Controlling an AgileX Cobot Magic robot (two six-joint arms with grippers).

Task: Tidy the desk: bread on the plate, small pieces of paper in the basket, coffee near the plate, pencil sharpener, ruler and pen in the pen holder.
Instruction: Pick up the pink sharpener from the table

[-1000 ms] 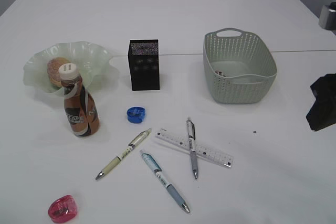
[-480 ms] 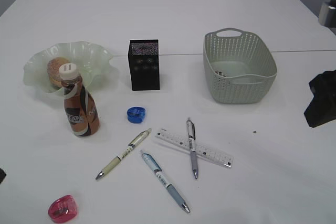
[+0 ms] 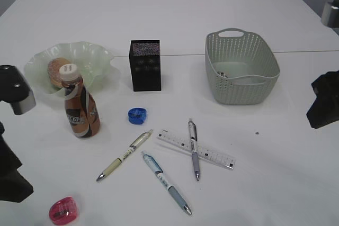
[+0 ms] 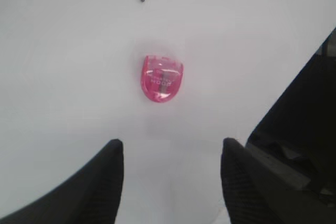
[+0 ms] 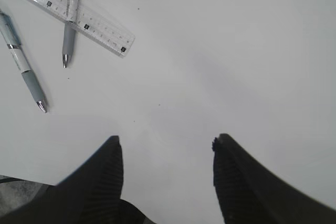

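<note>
The white tabletop (image 3: 175, 19) is cluttered. Your left end effector (image 4: 170, 182), spread and empty, has just entered from the left; the pink sharpener (image 4: 161, 77) lies just ahead, between its fingers' line. Closing off-centre could flick it away. Your right end effector (image 5: 165, 177) hangs apart, ruler (image 5: 68, 10) ahead-left.

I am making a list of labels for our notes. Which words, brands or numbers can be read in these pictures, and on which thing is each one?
Nothing can be read with certainty.
Coffee bottle: white letters on its label, too blurred to read.
Pink sharpener: small raised word, too blurred.
Ruler: scale marks and tiny numbers, too small.
Pens: print on the green pen, unreadable.
</note>
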